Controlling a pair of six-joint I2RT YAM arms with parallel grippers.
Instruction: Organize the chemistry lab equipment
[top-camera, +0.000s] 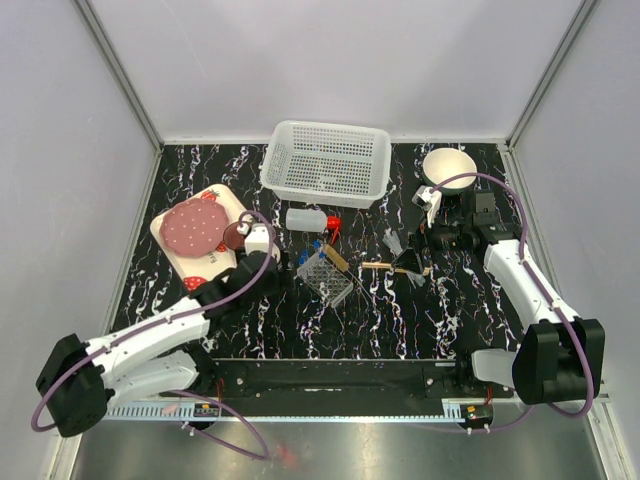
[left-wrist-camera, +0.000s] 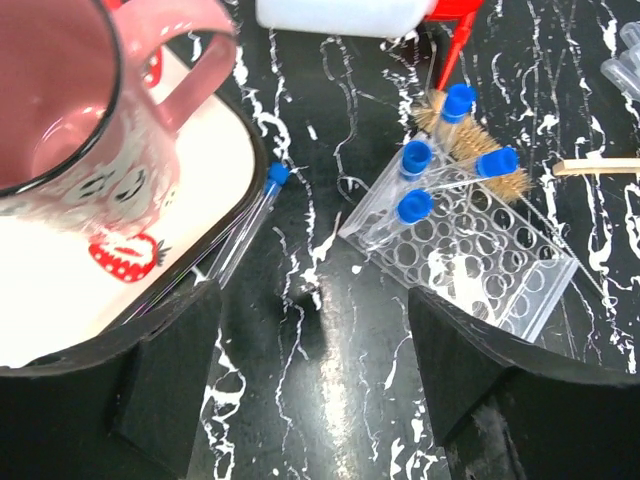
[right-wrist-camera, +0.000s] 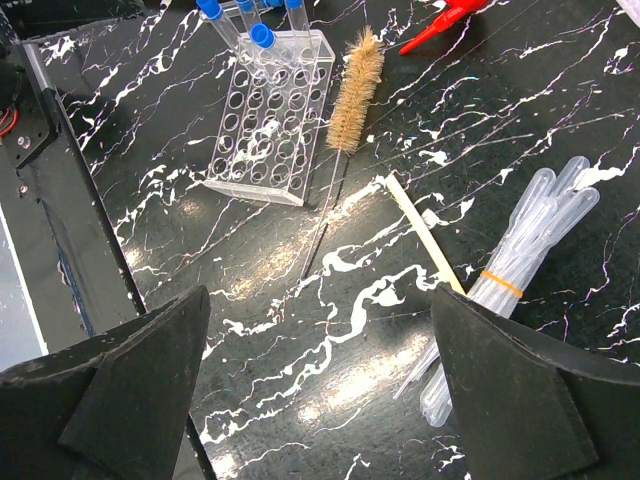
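The clear tube rack (top-camera: 328, 276) lies tilted at table centre with four blue-capped tubes (left-wrist-camera: 415, 205) in it. It also shows in the left wrist view (left-wrist-camera: 480, 260) and the right wrist view (right-wrist-camera: 268, 115). One loose blue-capped tube (left-wrist-camera: 250, 222) lies against the tray's edge. The translucent bottle (top-camera: 306, 219) with a red cap (top-camera: 332, 226) lies on its side. The banded pipettes (right-wrist-camera: 520, 265) and a wooden stick (right-wrist-camera: 425, 235) lie right of the rack. My left gripper (left-wrist-camera: 315, 370) is open and empty between tray and rack. My right gripper (right-wrist-camera: 320, 390) is open and empty beside the pipettes. No funnel shows.
A white mesh basket (top-camera: 327, 162) stands at the back centre and a white bowl (top-camera: 449, 165) at the back right. The strawberry-print tray (top-camera: 205, 262) with a pink plate and mug (left-wrist-camera: 80, 110) is on the left. A bristle brush (right-wrist-camera: 358, 90) lies by the rack.
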